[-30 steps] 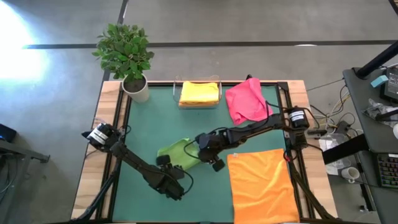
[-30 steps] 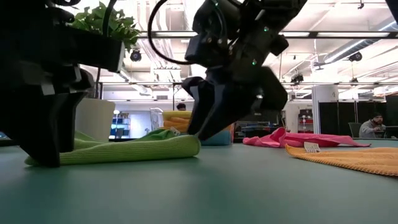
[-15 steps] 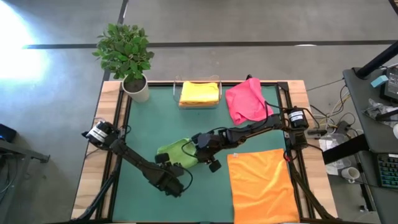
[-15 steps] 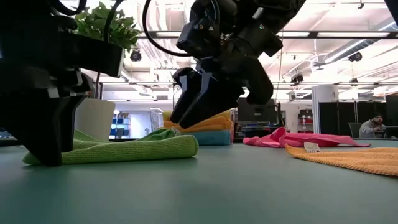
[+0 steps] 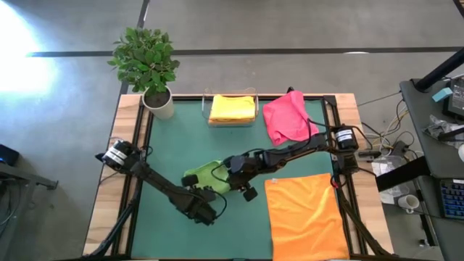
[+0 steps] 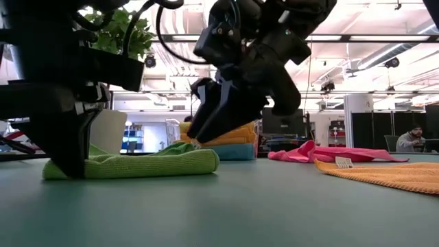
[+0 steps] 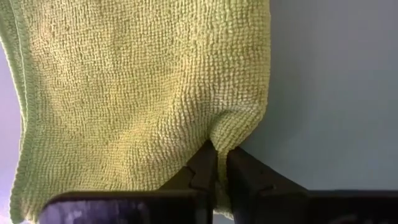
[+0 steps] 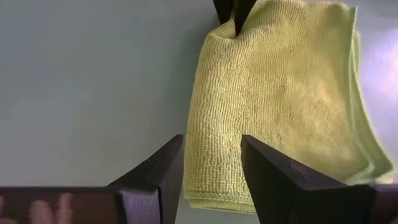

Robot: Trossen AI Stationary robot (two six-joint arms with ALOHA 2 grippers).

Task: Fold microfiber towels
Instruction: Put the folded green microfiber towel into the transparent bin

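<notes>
Green-topped worktop (image 5: 174,145) carries a folded green fuzzy microfiber towel (image 5: 205,179) near its middle. Left gripper (image 7: 216,163) has its jaws pinched together on a corner of that towel. Right gripper (image 8: 210,163) hovers over the opposite edge, jaws apart, holding nothing.

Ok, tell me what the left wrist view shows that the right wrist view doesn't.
Only the left wrist view: the left pincer shut, pinching an edge of the green towel. Only the right wrist view: the right pincer open at another edge of the towel, holding nothing, with the left pincer's tips at the far edge. Both: the green towel lying folded on the green table.
</notes>
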